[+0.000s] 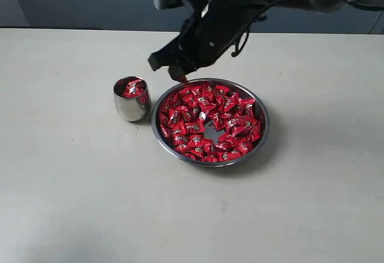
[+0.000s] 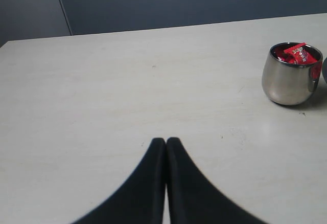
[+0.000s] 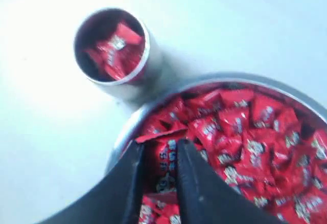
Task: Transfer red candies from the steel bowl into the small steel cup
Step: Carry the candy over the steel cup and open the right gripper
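Pinching a single candy (image 3: 162, 169) in the right gripper (image 3: 161, 150), with jaws drawn in narrow across the wrapper's middle and a flat foil end poking out past the tips. Hovering over the steel bowl (image 1: 262, 136), above the stretch of rim nearest the small steel cup (image 1: 131, 108).

Heaped in that bowl: the rest of the red candies (image 1: 210, 122), covering nearly the whole floor save a small bare patch near the middle. Upright just beside the bowl: the cup, with a few candies already inside and one showing at the rim. Touching the bowl or a hair apart, impossible to tell.

Well away from the bowl, out beyond the cup: the left gripper (image 2: 166, 142), pads pressed together on nothing, above the table (image 2: 102, 81).

Judging by looks: featherlight, with a firm little core under loose, crinkly foil. Slick too — apt to slide or spin if caught by a corner. Best taken across the plump centre, as here, never by the twisted ends, liable to tear or slip free. No call for a hard squeeze; just enough to stop any swivel. Worth minding neighbours clinging by their wrapper tails on the way out of the bowl, and the cup's small mouth — easy to bounce one off the pile inside.
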You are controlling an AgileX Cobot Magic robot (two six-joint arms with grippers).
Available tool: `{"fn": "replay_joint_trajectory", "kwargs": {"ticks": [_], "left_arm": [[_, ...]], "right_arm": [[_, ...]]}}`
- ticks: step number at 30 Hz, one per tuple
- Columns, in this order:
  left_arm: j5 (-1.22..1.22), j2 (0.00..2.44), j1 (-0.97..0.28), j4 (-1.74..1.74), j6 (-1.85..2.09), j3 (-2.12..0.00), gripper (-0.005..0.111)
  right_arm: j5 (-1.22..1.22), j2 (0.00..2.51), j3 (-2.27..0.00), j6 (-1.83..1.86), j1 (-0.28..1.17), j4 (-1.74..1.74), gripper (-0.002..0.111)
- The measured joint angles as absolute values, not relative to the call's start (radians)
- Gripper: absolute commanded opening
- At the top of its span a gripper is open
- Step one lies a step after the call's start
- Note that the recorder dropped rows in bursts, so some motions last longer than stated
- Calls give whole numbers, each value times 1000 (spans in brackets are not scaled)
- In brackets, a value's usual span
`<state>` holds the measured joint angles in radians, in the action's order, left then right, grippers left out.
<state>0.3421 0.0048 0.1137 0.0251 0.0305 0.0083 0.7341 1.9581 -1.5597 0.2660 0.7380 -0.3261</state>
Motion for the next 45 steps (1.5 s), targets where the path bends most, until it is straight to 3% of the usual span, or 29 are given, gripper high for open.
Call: {"fn": "replay_joint_trajectory", "kwargs": {"ticks": [14,30,32,38,45], "left_arm": [[342,5,114,25,30,8,0],[342,5,114,25,30,8,0],[342,5,114,25,30,8,0],[342,5,114,25,30,8,0],[342,5,114,25,30,8,0]], "right_arm": [[747,2250,-1954,314,858,-345,-1],[763,2365,-2014,314,860,-295,-1],[763,2365,-2014,312,860,-284,5],[771,2365,-2014,310,860,-279,36],[792,2318,-2014,303,860,-257,38]]}}
